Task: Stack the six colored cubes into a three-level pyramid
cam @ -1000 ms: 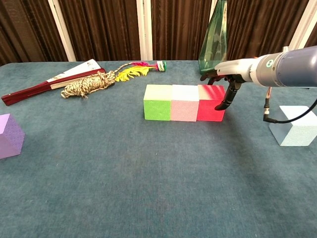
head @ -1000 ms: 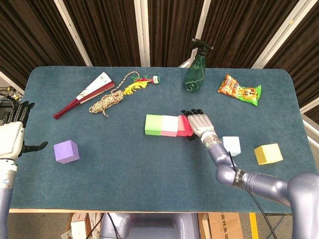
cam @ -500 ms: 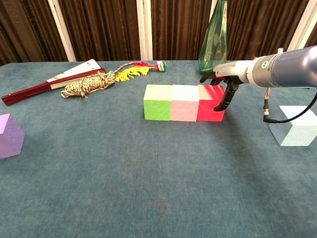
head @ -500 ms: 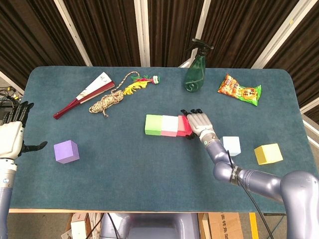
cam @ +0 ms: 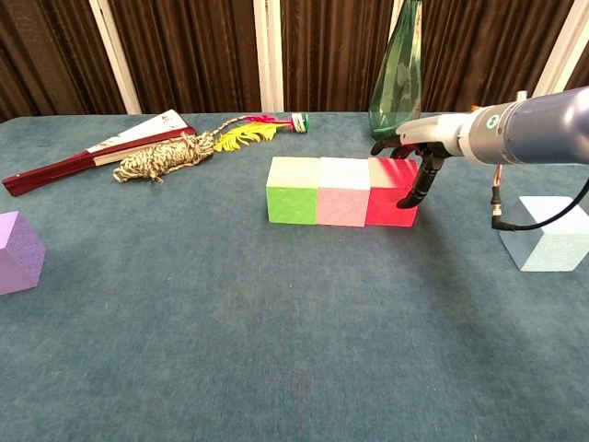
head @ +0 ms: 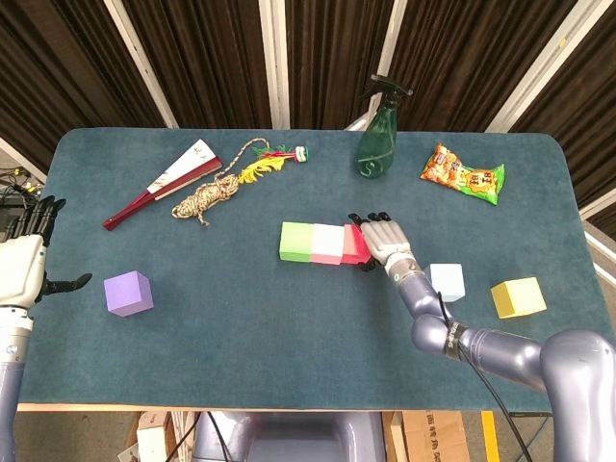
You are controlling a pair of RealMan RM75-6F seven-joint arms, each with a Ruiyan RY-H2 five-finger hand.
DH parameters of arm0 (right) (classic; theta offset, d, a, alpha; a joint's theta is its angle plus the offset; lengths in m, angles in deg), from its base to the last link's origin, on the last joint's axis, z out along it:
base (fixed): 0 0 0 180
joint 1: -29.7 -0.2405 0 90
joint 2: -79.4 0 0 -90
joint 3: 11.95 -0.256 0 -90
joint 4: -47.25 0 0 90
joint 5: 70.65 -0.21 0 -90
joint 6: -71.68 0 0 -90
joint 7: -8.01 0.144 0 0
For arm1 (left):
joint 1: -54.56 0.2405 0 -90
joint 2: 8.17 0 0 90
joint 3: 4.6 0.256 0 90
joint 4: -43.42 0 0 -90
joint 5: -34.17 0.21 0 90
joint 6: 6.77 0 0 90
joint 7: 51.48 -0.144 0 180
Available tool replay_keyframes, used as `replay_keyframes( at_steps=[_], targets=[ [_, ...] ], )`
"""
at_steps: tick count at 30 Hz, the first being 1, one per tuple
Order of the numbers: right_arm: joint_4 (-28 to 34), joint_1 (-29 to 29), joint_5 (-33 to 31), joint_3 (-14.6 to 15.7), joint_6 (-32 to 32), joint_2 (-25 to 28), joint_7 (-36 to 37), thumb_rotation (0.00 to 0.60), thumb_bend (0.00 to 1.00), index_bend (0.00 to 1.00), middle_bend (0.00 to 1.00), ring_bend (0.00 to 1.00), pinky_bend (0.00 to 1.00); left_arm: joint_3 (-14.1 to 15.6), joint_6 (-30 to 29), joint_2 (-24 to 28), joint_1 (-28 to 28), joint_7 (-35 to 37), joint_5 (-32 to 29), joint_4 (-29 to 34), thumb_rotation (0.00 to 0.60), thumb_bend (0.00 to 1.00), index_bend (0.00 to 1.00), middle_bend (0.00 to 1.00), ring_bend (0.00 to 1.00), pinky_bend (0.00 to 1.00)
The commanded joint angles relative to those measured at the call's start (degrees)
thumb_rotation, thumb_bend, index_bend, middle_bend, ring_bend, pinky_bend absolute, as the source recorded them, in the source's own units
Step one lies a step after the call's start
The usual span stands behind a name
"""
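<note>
Change: since a second ago the right hand (head: 386,241) has stayed in place at the red cube (cam: 390,190); cubes unmoved.
Right hand: palm down at the red cube's right end, fingers (cam: 416,190) spread and hanging against its side, clasping nothing.
Left hand (head: 23,265): at the table's (head: 289,318) left edge, fingers apart, empty.
Row: green cube (head: 295,241), pink cube (head: 327,242) and red cube touching, mid-table.
Loose cubes: purple (head: 128,293) far left; blue (head: 448,282) and yellow (head: 517,297) to the right, apart from each other.
Rear clutter: fan (head: 164,181), rope (head: 206,197), spray bottle (head: 377,140), snack bag (head: 463,173).
</note>
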Motion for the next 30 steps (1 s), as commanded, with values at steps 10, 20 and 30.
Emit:
replay_keyframes(
  at_steps=[10,20,30],
  targets=[
    [0.6,-0.5,-0.7,0.7,-0.6,0.1,-0.1,0.6,0.3,0.0,0.25,0.09,0.0,0.0,0.1,0.2,0.1,0.3,0.1,0.0,0.6,0.13,0.0,0.0,0.01,0.08],
    [0.8,-0.9,-1.6,1.4,-1.1,0.2,-0.5,0.6,0.3,0.0,0.25,0.09,0.0,0.0,0.3,0.3,0.1,0.6,0.1,-0.1,0.6,0.13,0.0,0.0,0.01,0.08],
    [1.9,-0.9,-1.7,1.5,-1.3,0.6,-0.3,0.6,0.3,0.0,0.25,0.09,0.0,0.0,0.1,0.4,0.2,0.8,0.4,0.1,0.6,0.13,0.0,0.0,0.01,0.08]
  ],
)
